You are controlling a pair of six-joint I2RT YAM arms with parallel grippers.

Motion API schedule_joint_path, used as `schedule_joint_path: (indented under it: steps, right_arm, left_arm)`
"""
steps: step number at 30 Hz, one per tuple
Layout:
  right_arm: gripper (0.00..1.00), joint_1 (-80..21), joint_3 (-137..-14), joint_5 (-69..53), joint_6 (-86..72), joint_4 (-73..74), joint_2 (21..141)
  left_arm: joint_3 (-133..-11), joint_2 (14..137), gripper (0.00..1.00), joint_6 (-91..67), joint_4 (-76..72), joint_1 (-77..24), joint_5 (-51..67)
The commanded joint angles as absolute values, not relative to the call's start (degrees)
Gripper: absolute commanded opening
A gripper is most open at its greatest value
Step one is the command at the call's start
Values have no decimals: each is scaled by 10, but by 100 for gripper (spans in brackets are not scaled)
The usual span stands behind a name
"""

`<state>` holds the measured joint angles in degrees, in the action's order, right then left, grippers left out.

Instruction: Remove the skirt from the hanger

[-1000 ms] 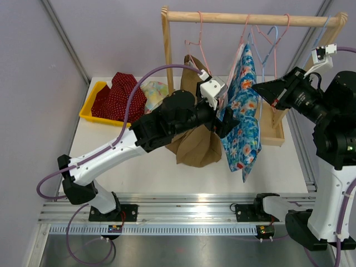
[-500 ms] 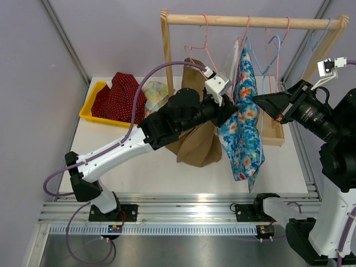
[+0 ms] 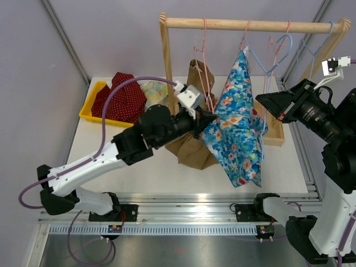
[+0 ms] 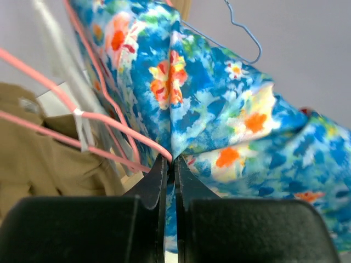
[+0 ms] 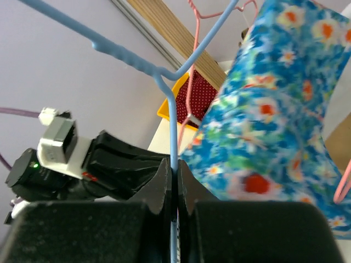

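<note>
**Both grips locked: skirt in my left, hanger wire in my right**

My left gripper [image 3: 207, 120] is clamped tight on a fold of the floral skirt [image 3: 239, 128]. From the left wrist the jaws are pressed together with the blue flowered cloth [image 4: 230, 126] bunching right at their tips [image 4: 170, 160]. A pink hanger [image 4: 109, 118] wire crosses just beside that pinch. I can't tell whether it touches the fingers.

Seen from above, the skirt is stretched out sideways. Its near corner is drawn toward my left gripper and its top corner is up among the hangers under the wooden rail [image 3: 250, 23]. The lower hem hangs free over the table [image 3: 139, 172]. Which wire carries that top corner I can't make out.

On the other side, my right gripper [image 3: 260, 100] is closed on the blue hanger [image 3: 285, 38]. From the right wrist the thin blue wire [image 5: 173, 109] runs straight down into the slit between the fingers [image 5: 174, 167], which are squeezed around it. The skirt [image 5: 274, 109] fills the right of that view, just beside the wire.

Behind my left gripper, a brown cloth sits behind the pink hanger [image 3: 206, 50], just beside the skirt. In the left wrist view the tan cloth [image 4: 33, 159] sits at the left edge.

Far left on the table there's a yellow bin [image 3: 89, 105] with a red dotted cloth [image 3: 119, 97] heaped in it, well apart from both grips.
</note>
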<state>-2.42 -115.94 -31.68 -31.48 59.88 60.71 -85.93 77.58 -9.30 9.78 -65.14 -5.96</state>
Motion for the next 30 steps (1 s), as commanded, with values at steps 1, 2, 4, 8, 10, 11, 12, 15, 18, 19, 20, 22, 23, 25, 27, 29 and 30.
schedule_joint_path:
  steps: [1, 2, 4, 8, 10, 11, 12, 15, 18, 19, 20, 22, 23, 25, 27, 29, 30]
  right_arm:
    - [0, -25, -1201, -266, -287, 565, 620]
    - [0, -24, -1207, -258, -284, 567, 625]
    - [0, -24, -1237, -227, -271, 578, 643]
    - [0, -24, -1248, -214, -266, 581, 652]
    - [0, -24, -1252, -210, -266, 581, 656]
    - [0, -25, -1252, -209, -265, 582, 656]
    - [0, -25, -1251, -207, -265, 582, 657]
    - [0, -24, -1244, -205, -264, 582, 655]
    - [0, -25, -1238, -203, -262, 583, 653]
    - [0, -24, -1238, -202, -261, 583, 652]
    - [0, -25, -1238, -201, -258, 584, 652]
    - [0, -25, -1237, -199, -258, 586, 650]
    - [0, -25, -1238, -198, -256, 587, 650]
    - [0, -25, -1240, -197, -256, 588, 650]
    - [0, -25, -1240, -196, -255, 589, 649]
    - [0, -25, -1238, -197, -255, 589, 647]
    - [0, -25, -1238, -197, -255, 589, 646]
  left_arm:
    - [-807, 708, 0, -109, 105, -662, -93]
    - [-784, 685, 0, -110, 107, -662, -98]
    - [-749, 648, 0, -116, 119, -662, -125]
    - [-730, 622, 0, -119, 125, -662, -145]
    - [-723, 614, 0, -120, 126, -662, -151]
    - [-723, 612, 1, -119, 127, -662, -153]
    - [-723, 613, 3, -118, 127, -662, -155]
    - [-730, 623, 26, -117, 126, -662, -152]
    - [-747, 644, 68, -117, 125, -663, -146]
    - [-752, 658, 80, -117, 126, -662, -145]
    - [-765, 664, 91, -116, 127, -662, -142]
    - [-778, 677, 94, -115, 131, -663, -140]
    - [-791, 685, 96, -115, 133, -662, -133]
    - [-803, 693, 98, -116, 127, -663, -120]
    - [-818, 702, 99, -120, 107, -662, -81]
    - [-828, 711, 99, -134, 84, -663, -25]
    - [-835, 723, 99, -142, 54, -662, -5]
